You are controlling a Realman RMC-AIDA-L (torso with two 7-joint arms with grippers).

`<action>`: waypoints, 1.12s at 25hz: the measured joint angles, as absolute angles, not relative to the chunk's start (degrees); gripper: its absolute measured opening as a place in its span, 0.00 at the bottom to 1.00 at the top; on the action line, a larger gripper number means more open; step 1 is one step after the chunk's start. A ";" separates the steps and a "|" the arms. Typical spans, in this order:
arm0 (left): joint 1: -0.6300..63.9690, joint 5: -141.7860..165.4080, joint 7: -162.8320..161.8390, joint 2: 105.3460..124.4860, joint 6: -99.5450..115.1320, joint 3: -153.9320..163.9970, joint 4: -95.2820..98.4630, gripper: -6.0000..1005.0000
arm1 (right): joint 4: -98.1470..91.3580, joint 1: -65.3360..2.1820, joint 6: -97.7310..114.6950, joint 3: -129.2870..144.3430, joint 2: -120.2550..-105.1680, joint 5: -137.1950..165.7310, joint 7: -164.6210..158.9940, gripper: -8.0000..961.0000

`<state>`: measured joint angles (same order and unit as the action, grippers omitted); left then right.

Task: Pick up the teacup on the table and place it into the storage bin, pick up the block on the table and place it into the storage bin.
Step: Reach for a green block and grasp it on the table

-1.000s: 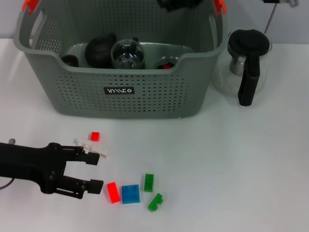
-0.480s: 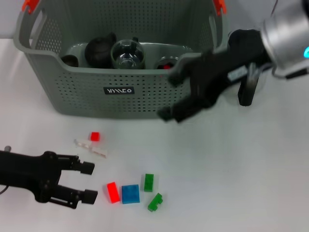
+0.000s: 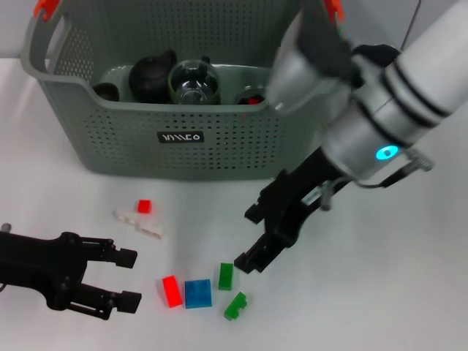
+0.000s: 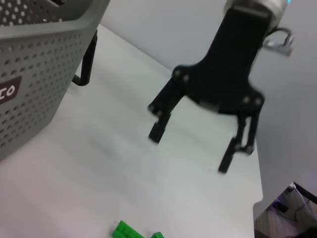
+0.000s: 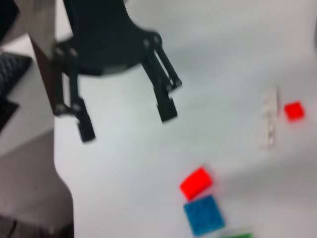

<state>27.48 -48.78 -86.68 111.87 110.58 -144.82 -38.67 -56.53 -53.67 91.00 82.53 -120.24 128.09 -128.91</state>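
Observation:
The grey perforated storage bin (image 3: 219,146) stands at the back; it also shows in the left wrist view (image 4: 34,74). It holds a black teapot (image 3: 151,73), a glass pot (image 3: 194,82) and a small dark cup (image 3: 107,91). No teacup shows on the table. Loose blocks lie in front: red (image 3: 171,291), blue (image 3: 197,293), and two green (image 3: 225,276) (image 3: 235,306). My right gripper (image 3: 247,240) is open, low over the table just right of the green blocks. My left gripper (image 3: 126,278) is open and empty, left of the red block.
A small red block (image 3: 143,206) and pale pieces (image 3: 139,223) lie nearer the bin. A glass kettle with a black lid (image 3: 376,53) stands right of the bin, mostly behind my right arm.
My right arm has swung down from above the bin to the table beside the green blocks. My left gripper has drawn back a little to the left, away from the red block.

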 joint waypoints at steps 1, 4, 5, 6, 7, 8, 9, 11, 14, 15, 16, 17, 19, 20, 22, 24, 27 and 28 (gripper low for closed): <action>27.60 -48.78 -86.68 111.87 110.58 -144.67 -38.67 0.88 | -54.85 -54.46 89.82 84.35 -120.35 128.10 -129.02 0.97; 27.78 -48.77 -86.87 111.87 110.57 -144.51 -38.67 0.88 | -51.24 -56.60 86.53 88.53 -120.63 128.02 -129.26 0.97; 27.84 -48.78 -86.98 111.87 110.57 -144.50 -38.67 0.88 | -50.30 -57.30 85.43 89.91 -120.72 127.96 -129.42 0.97; 27.89 -48.77 -87.14 111.80 110.57 -144.49 -38.58 0.88 | -49.72 -57.78 84.49 90.93 -120.72 127.91 -129.61 0.97; 27.92 -48.75 -87.36 111.64 110.57 -144.49 -38.41 0.88 | -49.28 -58.25 83.48 92.18 -120.73 127.91 -129.97 0.97; 27.92 -48.75 -87.36 111.64 110.57 -144.49 -38.41 0.88 | -49.06 -58.59 82.62 93.12 -120.73 127.90 -130.25 0.97; 27.93 -48.72 -87.44 111.58 110.56 -144.49 -38.32 0.88 | -48.86 -58.86 81.84 94.22 -120.77 127.90 -130.55 0.97; 27.92 -48.70 -87.51 111.54 110.55 -144.49 -38.28 0.88 | -48.71 -59.30 79.95 96.52 -120.85 127.90 -131.03 0.97; 27.62 -48.69 -87.42 111.63 110.29 -144.49 -38.42 0.88 | -48.59 -59.87 76.83 100.42 -120.95 127.71 -132.10 0.96; 27.54 -48.68 -87.35 111.68 110.20 -144.49 -38.48 0.88 | -48.56 -60.08 75.80 101.56 -120.98 127.64 -132.47 0.96; 27.50 -48.68 -87.27 111.71 110.17 -144.49 -38.49 0.88 | -48.54 -60.30 74.73 102.77 -121.04 127.59 -132.89 0.96; 27.48 -48.69 -87.15 111.74 110.12 -144.49 -38.51 0.88 | -48.53 -60.49 73.69 103.95 -121.12 127.52 -133.27 0.96; 27.44 -48.69 -86.81 111.84 110.04 -144.49 -38.54 0.88 | -48.52 -60.83 72.09 105.91 -121.28 127.45 -133.96 0.96; 27.41 -48.68 -86.64 111.87 110.03 -144.49 -38.54 0.88 | -48.51 -60.99 71.21 106.81 -121.32 127.43 -134.35 0.96; 27.34 -48.68 -86.36 111.89 109.98 -144.49 -38.46 0.88 | -48.49 -61.15 70.00 108.37 -121.42 127.34 -134.87 0.96; 27.25 -48.69 -86.24 111.91 109.90 -144.49 -38.41 0.88 | -48.47 -61.19 68.69 110.03 -121.50 126.89 -135.17 0.96; 27.09 -48.69 -86.22 111.96 109.85 -144.54 -38.31 0.87 | -48.35 -61.12 66.91 112.04 -121.54 125.58 -135.23 0.96; 27.05 -48.69 -86.22 111.97 109.86 -144.59 -38.28 0.87 | -48.32 -61.02 66.42 112.54 -121.54 125.28 -135.24 0.96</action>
<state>27.05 -48.69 -86.22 111.97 109.86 -144.59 -38.28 -48.32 -61.02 66.42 112.54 -121.54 125.28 -135.24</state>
